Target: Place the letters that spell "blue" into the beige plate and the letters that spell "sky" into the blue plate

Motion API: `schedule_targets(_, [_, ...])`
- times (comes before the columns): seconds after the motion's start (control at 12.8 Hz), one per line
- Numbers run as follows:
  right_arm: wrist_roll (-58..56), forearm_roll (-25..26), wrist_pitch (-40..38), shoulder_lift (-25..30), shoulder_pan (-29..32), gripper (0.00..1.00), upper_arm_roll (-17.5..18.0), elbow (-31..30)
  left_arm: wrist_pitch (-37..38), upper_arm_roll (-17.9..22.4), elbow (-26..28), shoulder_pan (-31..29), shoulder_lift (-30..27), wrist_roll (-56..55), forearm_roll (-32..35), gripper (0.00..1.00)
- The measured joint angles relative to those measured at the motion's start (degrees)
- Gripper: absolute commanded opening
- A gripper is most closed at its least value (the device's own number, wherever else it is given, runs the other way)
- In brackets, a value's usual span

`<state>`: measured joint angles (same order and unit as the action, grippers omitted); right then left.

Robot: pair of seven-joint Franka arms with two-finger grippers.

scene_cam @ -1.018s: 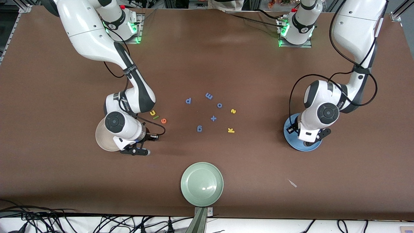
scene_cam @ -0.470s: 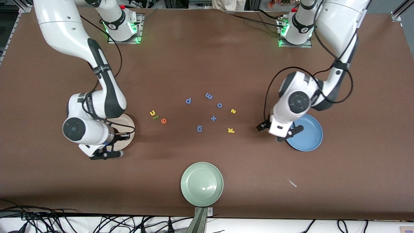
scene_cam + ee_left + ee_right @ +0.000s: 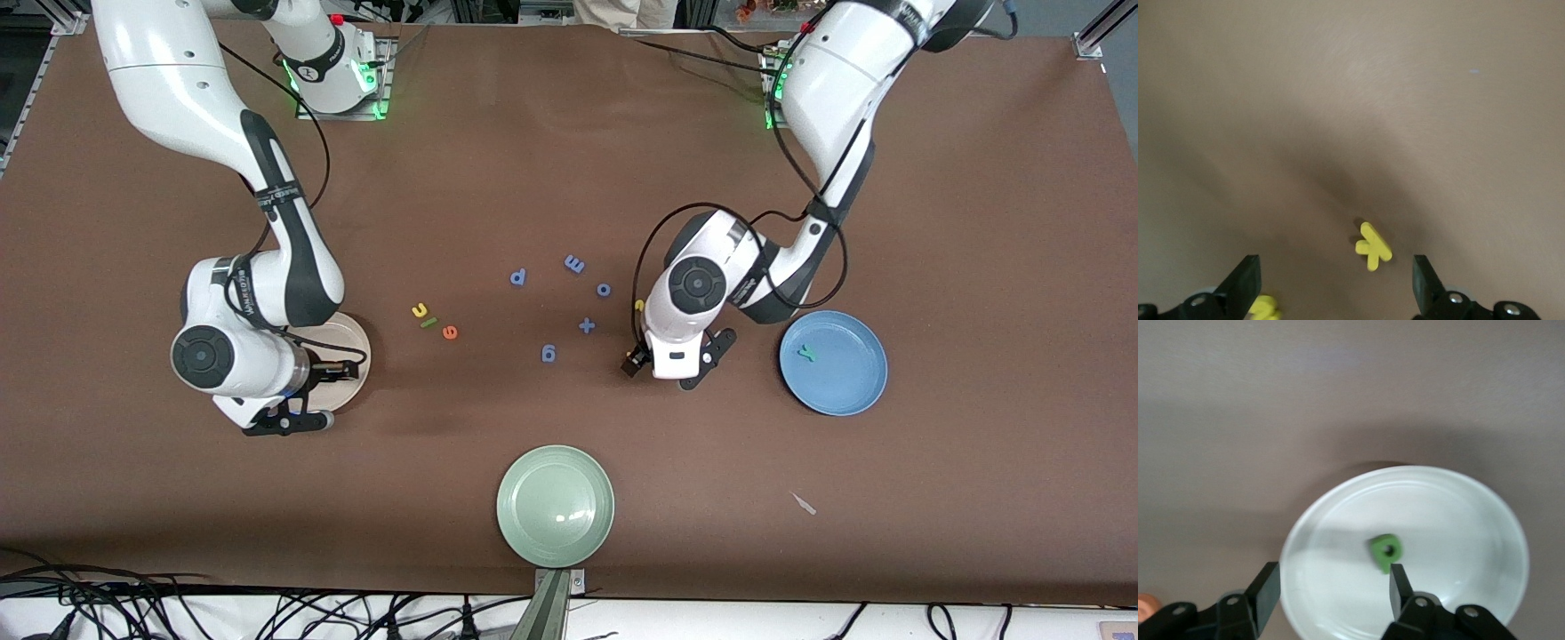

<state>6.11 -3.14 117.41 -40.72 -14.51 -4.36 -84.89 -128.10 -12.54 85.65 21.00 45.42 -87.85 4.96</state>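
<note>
Your left tool [image 3: 1335,267] hangs low over the yellow k [image 3: 1373,245], and its two fingers are spread wide with nothing in them. The k lies flat on the table [image 3: 569,178], in the gap between the fingers. It is not in the middle of the gap; it sits closer to one finger. Its long stroke lies slanted across the line from finger to finger, not straight along it. So I think you should slide the tool a little to center the k, turn the wrist a bit, and then go down.

The yellow s [image 3: 639,305] lies just beside the k, a bit farther from the front camera, right by one finger of the left tool. Take care not to bump it. The teal y [image 3: 806,353] is already in the blue plate [image 3: 853,391], which is near the k, toward the left arm's end of the table. The left arm is much nearer to the k than the right arm.

Your right tool [image 3: 1333,577] waits over the beige plate [image 3: 1471,520], fingers apart and holding nothing. The green b [image 3: 1385,553] lies in that plate. The yellow u [image 3: 420,310], the green l [image 3: 428,323] and the orange e [image 3: 451,332] lie together on the table near the beige plate.
</note>
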Motion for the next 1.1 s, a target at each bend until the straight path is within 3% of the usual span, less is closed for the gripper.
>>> schedule_targets(0.23, [13.66,0.0,0.26,0.01,-2.8,0.75,3.11,-0.55,-0.05,0.72,-1.52,-0.68,2.72,-12.02,0.0,1.0])
schedule_targets(0.47, [26.83,0.0,3.58,0.0,-4.48,0.75,6.3,-3.85,-0.02,0.54,-1.68,-0.12,3.26,-16.92,0.0,1.0])
schedule_targets(0.78, [32.45,0.0,11.48,1.39,-4.56,0.73,8.16,-11.54,-0.27,0.44,-2.06,1.05,4.33,-21.01,0.0,1.0])
schedule_targets(0.86, [32.67,0.0,13.12,2.19,-4.55,0.73,8.26,-13.82,-0.28,0.38,-2.18,1.32,4.45,-21.28,0.0,0.84])
schedule_targets(0.94, [33.18,0.0,14.1,3.03,-4.54,0.72,8.38,-15.67,-0.29,0.38,-2.28,1.74,4.53,-21.31,0.0,0.46])
schedule_targets(1.02, [33.82,0.0,14.54,3.74,-4.54,0.72,8.58,-17.0,-0.4,0.38,-2.4,2.14,4.58,-21.42,0.0,0.34])
schedule_targets(1.1, [34.4,0.0,14.71,4.42,-4.55,0.72,8.89,-17.98,-0.64,0.37,-2.63,2.37,4.59,-21.71,0.0,0.34])
